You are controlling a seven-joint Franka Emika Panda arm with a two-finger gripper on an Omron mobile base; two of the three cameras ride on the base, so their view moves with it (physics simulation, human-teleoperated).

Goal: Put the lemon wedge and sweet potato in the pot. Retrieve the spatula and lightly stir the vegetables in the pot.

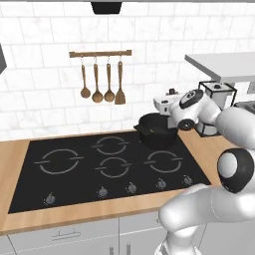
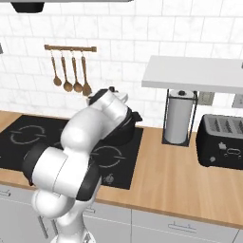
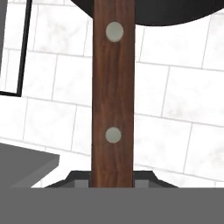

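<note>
Where the left base view looks over the hob, the pot (image 1: 157, 130) stands on the black cooktop (image 1: 74, 174) at its back right, just in front of the white tiled wall (image 1: 40, 74); its inside cannot be made out from here. The arm's hand is above the pot, over its right side, too hidden to read the jaws. Brown wooden utensils (image 1: 102, 79) hang from a rail (image 1: 99, 54) on the wall, and the wooden counter (image 1: 15, 154) borders the cooktop.

In the right base view, the pot (image 2: 124, 133) is mostly hidden behind the white arm, at the cooktop's far right corner. To its right on the counter (image 2: 175, 175) stand a paper towel roll in a black frame (image 2: 179, 118) and a black toaster (image 2: 223, 141), under a white shelf (image 2: 194, 73).

In the hand view, the spatula (image 3: 113, 87) shows as a reddish-brown handle with two pale rivets, rising from between the fingertips of the gripper (image 3: 112, 177), whose jaws are closed on it. The pot's black curve (image 3: 166, 13) is at the top, tiles behind.
</note>
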